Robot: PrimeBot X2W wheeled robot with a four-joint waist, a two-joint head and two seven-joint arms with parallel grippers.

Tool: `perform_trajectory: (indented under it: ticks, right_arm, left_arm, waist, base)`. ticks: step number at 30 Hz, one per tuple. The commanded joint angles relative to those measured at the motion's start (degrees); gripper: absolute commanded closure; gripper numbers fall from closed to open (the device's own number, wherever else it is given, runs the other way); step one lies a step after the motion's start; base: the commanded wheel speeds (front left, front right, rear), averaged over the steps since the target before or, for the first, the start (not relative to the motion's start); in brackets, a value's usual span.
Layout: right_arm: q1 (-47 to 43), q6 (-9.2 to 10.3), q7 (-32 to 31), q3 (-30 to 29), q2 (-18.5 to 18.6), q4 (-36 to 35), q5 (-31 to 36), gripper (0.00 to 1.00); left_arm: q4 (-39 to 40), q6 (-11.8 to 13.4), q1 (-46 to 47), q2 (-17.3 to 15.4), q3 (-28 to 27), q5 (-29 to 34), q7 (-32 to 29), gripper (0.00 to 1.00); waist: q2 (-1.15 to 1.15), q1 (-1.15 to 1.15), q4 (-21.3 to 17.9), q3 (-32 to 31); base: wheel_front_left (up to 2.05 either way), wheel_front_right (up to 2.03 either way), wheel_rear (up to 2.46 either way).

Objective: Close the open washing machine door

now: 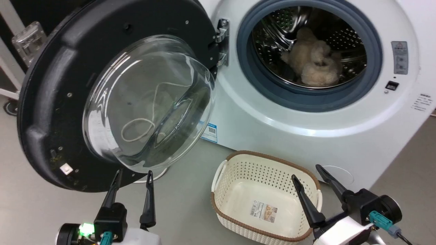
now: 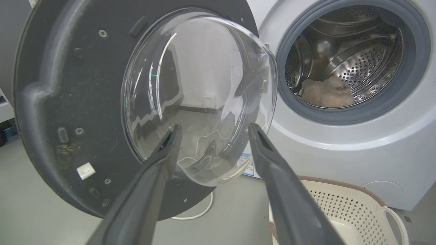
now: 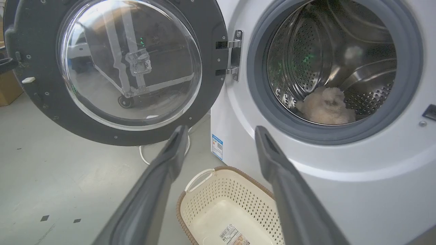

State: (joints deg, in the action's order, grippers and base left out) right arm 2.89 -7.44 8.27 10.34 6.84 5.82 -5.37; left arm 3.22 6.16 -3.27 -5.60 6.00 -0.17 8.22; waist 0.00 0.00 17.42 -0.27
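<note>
Here, the washing machine door (image 1: 112, 27) hangs open at upper left, stiff and heavy-looking, likely best pushed at its black rim (image 1: 39, 136); left hand (image 1: 134, 171) and right hand (image 1: 306, 172) spread empty below.

place: laundry corner in a lab or workshop, by the look | white washer (image 1: 306, 136), fluffy load (image 1: 313, 64) in its drum (image 1: 344, 37) | basket (image 1: 259, 177) on bare grey floor (image 1: 27, 211) | wheeled metal frame (image 3: 131, 68) seen through the door (image 3: 213, 20) glass

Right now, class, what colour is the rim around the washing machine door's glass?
Black, framing the clear glass of the washing machine door; the right wrist view shows it best.
</note>
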Motion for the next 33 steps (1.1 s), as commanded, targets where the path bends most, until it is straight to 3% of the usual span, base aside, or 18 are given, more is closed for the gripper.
perform_trajectory:
  ticks: [1,14,26,27,33]
  right_arm:
    - [0.9,-0.03,0.68,0.46,0.51,0.38,-0.48,0.0]
    - [1.42,-0.03,2.23,2.55,1.27,1.31,-1.43,0.0]
    - [1.72,-0.04,3.67,4.94,2.17,2.25,-2.42,0.0]
    - [1.46,-0.04,4.03,5.22,2.12,2.54,-2.7,0.0]
    - [0.81,-0.04,4.75,4.91,1.89,2.81,-3.16,0.0]
  left_arm:
    - [0.35,0.48,-0.85,-0.32,0.2,-0.11,0.73,0.0]
    - [1.38,2.23,-2.09,-0.66,1.02,-0.42,2.28,0.0]
    - [1.52,2.03,-2.32,-1.14,2.13,-1.23,3.71,0.0]
    - [1.76,1.43,-2.43,-0.99,2.35,-2.09,4.07,1.0]
    - [4.72,0.1,-1.17,-0.89,0.28,-4.77,4.79,1.0]
  waist:
    - [0.0,0.0,0.4,0.03]
    - [0.0,0.0,3.65,0.26]
    - [0.0,0.0,6.52,0.23]
    - [0.0,0.0,7.19,0.15]
    - [0.0,0.0,8.45,-0.17]
  base:
    - [0.0,0.0,0.0]
    - [0.0,0.0,0.0]
    - [0.0,0.0,0.0]
    - [0.0,0.0,0.0]
    - [0.0,0.0,0.0]
